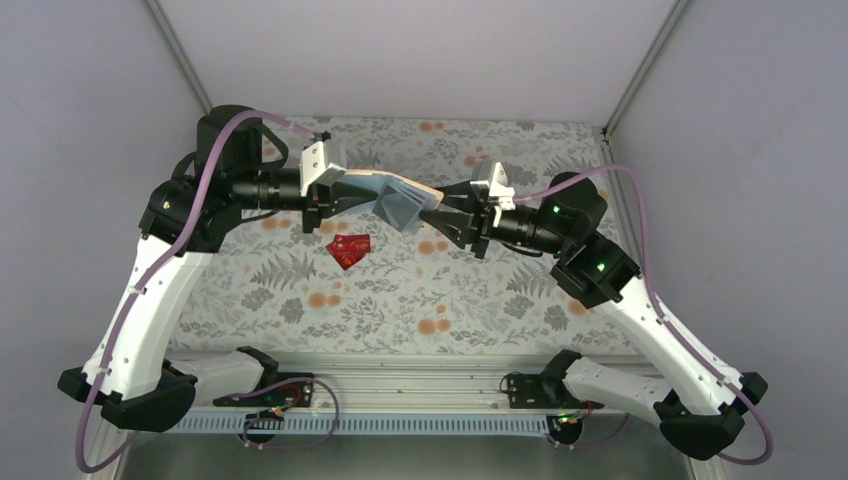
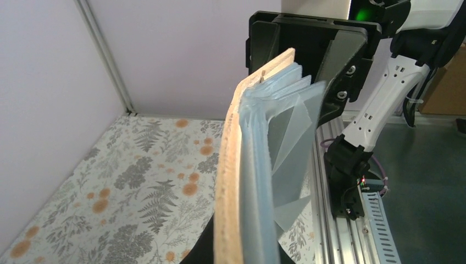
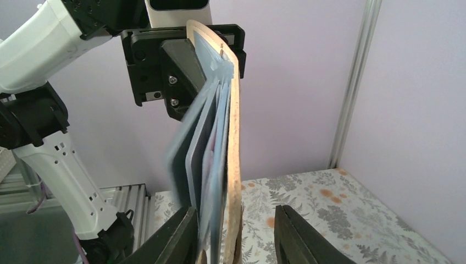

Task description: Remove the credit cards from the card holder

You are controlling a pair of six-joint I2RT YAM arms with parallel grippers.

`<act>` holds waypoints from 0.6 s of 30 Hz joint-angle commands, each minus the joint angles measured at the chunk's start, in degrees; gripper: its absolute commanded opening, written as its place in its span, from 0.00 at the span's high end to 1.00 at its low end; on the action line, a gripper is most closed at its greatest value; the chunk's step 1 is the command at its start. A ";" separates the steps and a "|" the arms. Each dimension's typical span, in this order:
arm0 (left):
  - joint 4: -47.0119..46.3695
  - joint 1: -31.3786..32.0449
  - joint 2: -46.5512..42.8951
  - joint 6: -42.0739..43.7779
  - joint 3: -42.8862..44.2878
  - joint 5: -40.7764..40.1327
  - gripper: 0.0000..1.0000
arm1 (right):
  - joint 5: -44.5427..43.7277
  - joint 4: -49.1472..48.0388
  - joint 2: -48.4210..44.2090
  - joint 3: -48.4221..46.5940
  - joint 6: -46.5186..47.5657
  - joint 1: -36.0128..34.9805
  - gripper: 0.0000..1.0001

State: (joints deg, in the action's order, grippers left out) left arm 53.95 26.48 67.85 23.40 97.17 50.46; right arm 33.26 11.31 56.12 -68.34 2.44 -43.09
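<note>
Left tool (image 1: 352,192) pinches the card holder (image 1: 400,205); right tool (image 1: 440,215), spread, straddles its edge; pocket contents indiscernible.

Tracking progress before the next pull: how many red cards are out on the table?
2: the red cards lie overlapping on the table, nearer the arms' bases than the lifted card holder. More may be hidden inside it.

Plain pale lilac walls (image 1: 90,150) on three sides, joined by slim metal corner posts (image 1: 178,50). Worktop (image 1: 400,310) under a cloth of grey ferns and orange flowers. Ribbed metal rail (image 1: 420,372) along the near edge. Beyond it, dark grey floor (image 2: 434,209) and a brown cardboard box (image 2: 446,77). Soft, even light.
</note>
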 commanded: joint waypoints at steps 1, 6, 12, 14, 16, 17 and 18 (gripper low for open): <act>0.08 0.15 -0.89 1.06 1.07 2.56 0.98 | -2.06 -0.72 -0.36 -0.12 -0.23 -0.24 0.64; 0.69 0.15 -0.80 1.73 1.68 4.46 0.98 | -3.45 0.28 -0.29 -0.13 0.56 -0.24 0.64; -0.82 0.17 -0.63 -0.57 1.24 2.72 0.98 | -1.35 -1.38 1.10 -0.57 -0.98 -0.24 0.60; -1.56 0.17 -0.47 -1.48 0.83 1.76 0.98 | -0.52 -2.27 1.78 -0.55 -1.69 -0.32 0.59; -1.99 0.20 -0.49 -2.06 0.53 0.92 0.98 | 0.02 -3.07 2.41 -0.68 -2.42 -0.54 0.57; -2.17 0.18 -0.38 -2.26 0.34 0.46 0.98 | 0.45 -3.39 2.72 -0.64 -2.78 -0.58 0.57; -2.43 0.18 -0.38 -2.52 0.28 -0.17 0.98 | 0.82 -3.74 3.00 -0.61 -3.03 -0.66 0.56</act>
State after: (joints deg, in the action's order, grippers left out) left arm 54.81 26.48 67.85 22.79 97.27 50.87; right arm 32.29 10.31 57.82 -68.34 1.23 -43.09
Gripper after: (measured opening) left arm 0.036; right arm 0.429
